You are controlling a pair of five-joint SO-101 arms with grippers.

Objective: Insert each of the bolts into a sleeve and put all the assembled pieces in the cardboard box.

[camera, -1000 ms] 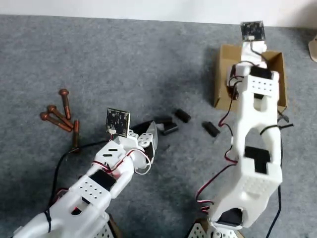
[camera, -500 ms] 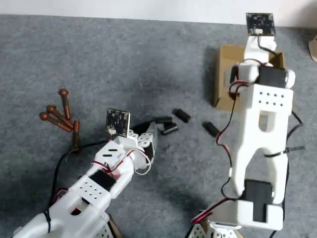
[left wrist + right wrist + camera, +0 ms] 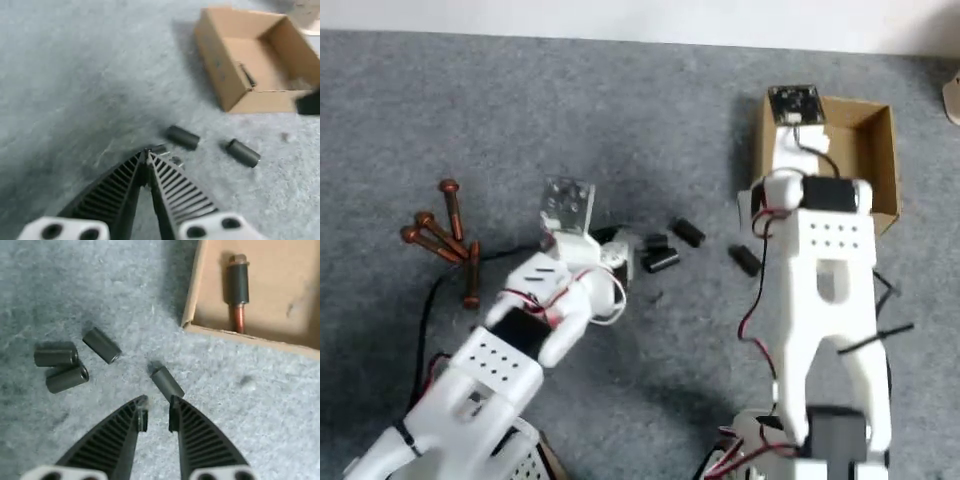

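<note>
Several copper bolts (image 3: 445,235) lie in a cluster at the table's left. Black sleeves (image 3: 661,259) are scattered mid-table, one (image 3: 745,260) nearer the cardboard box (image 3: 880,130). My left gripper (image 3: 147,156) is shut with nothing in it, its tips just short of a sleeve (image 3: 159,148); two more sleeves (image 3: 182,136) (image 3: 243,152) lie beyond. My right gripper (image 3: 157,412) is narrowly open, over the carpet, and a sleeve (image 3: 167,382) lies just ahead of its tips. One bolt with a sleeve on it (image 3: 237,287) rests inside the box (image 3: 200,290).
Grey carpet covers the table (image 3: 570,110). Three other sleeves (image 3: 101,345) (image 3: 55,355) (image 3: 66,379) lie off to one side of the right gripper. The right arm (image 3: 820,260) stands between the sleeves and the box's front wall. Red and black cables hang along both arms.
The right arm has drawn back from over the box and come near the lone sleeve. The left arm's wrist has shifted only slightly, staying near the sleeve pair.
</note>
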